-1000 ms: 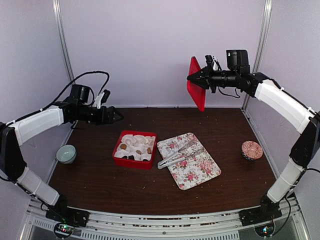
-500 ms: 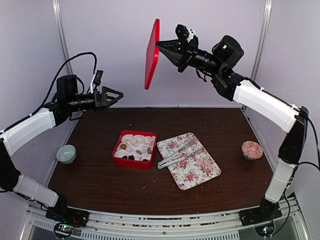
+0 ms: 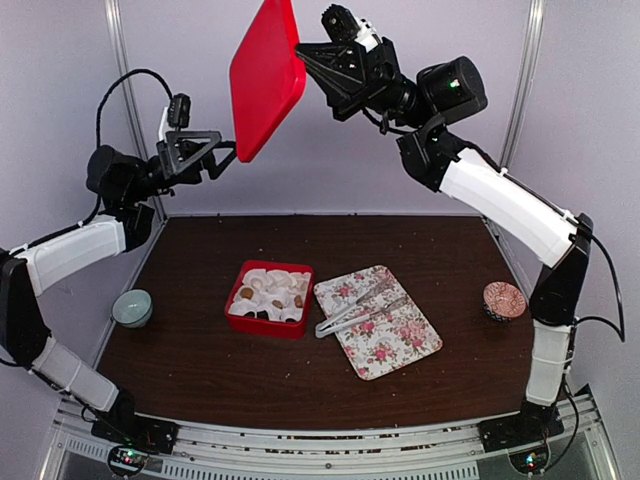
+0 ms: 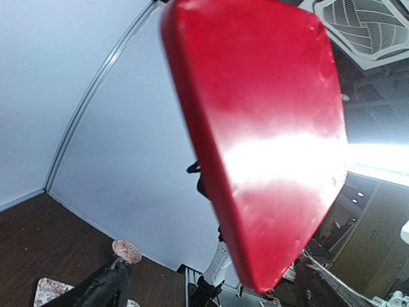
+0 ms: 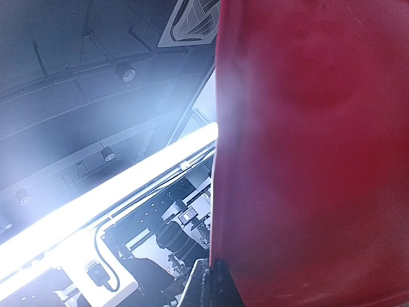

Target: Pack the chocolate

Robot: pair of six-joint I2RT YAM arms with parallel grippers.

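Small tan and dark chocolate lumps [image 3: 246, 293] sit among white paper cups in an open red box [image 3: 266, 326] on the table. My right gripper [image 3: 302, 52] is shut on the edge of a red lid [image 3: 265, 75] and holds it high in the air; the lid fills the right wrist view [image 5: 313, 160], pinched at my gripper [image 5: 220, 281]. My left gripper [image 3: 226, 152] is open and raised beside the lid's lower corner. In the left wrist view the lid [image 4: 268, 128] hangs between the spread fingers [image 4: 102, 284]; I cannot tell whether they touch it.
Metal tongs [image 3: 355, 308] lie on a rose-printed tray [image 3: 405, 350] right of the box. A pale green bowl [image 3: 132, 307] stands at the left edge. A pink patterned dish [image 3: 503, 300] stands at the right, also in the left wrist view [image 4: 126, 251].
My right arm has swung the red lid up and to the left. My left arm has risen and turned upward toward the lid's lower corner.
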